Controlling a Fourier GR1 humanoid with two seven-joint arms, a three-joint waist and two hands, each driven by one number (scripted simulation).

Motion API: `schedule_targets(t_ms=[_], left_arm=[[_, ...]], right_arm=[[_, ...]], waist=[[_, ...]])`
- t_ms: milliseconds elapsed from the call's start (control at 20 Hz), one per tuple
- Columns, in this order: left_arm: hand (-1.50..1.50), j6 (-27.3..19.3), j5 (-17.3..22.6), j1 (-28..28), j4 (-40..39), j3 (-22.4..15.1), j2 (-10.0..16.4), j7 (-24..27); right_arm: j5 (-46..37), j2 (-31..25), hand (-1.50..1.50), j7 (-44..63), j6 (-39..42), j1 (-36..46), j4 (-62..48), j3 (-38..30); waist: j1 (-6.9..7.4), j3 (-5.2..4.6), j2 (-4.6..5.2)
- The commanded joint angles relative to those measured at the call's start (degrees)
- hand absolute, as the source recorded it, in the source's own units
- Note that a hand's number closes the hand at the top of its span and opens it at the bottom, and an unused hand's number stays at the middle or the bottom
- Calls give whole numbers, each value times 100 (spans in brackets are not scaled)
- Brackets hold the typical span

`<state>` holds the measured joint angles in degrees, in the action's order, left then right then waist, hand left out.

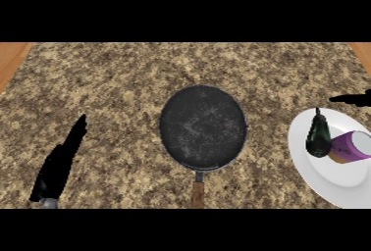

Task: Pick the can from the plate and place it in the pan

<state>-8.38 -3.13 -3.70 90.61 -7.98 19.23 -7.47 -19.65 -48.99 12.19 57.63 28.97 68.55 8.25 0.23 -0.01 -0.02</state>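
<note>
Can (351,147) lies on plate (319,181) at right, pan (202,128) center; left hand (62,159) flat open, empty; right hand (354,99) barely shows, can't tell.

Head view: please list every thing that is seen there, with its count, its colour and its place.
counter: one, brown speckled stone, fills the view
wood-coloured strips: two, orange-brown, upper corners beside the counter
pan: one, dark grey with a brown wooden handle, middle of the counter, handle toward the lower edge
plate: one, white, right side, cut by the view's edge
can: one, purple with a pale end, lying on its side on the plate
eggplant: one, very dark, on the plate, left of the can
left hand: one, black, lower left, open, fingers up, resting
right hand: one, black, right edge above the plate, mostly out of view
</note>
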Motion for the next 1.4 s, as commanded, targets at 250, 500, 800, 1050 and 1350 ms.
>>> schedule_targets(t_ms=[250,500,800,1050,1350], left_arm=[[0,154,-169,60,-60,98,-277,-84],[0,290,-216,-65,-288,372,-190,302],[0,328,-450,-180,177,382,-357,12],[0,558,-403,-238,332,488,-456,-57],[0,516,-657,-76,196,378,-693,-135]], right_arm=[[-507,515,-150,701,202,-261,344,-157],[-734,652,-150,484,106,-806,649,-95],[-1407,601,-150,-158,115,-475,-52,-121],[-1663,780,-150,-235,-76,-928,254,-271],[-2200,984,-150,-882,-522,-621,-653,-81]], waist=[[-25,-2,-4],[-42,-2,-8],[5,1,3],[-7,1,-1],[8,2,6]])
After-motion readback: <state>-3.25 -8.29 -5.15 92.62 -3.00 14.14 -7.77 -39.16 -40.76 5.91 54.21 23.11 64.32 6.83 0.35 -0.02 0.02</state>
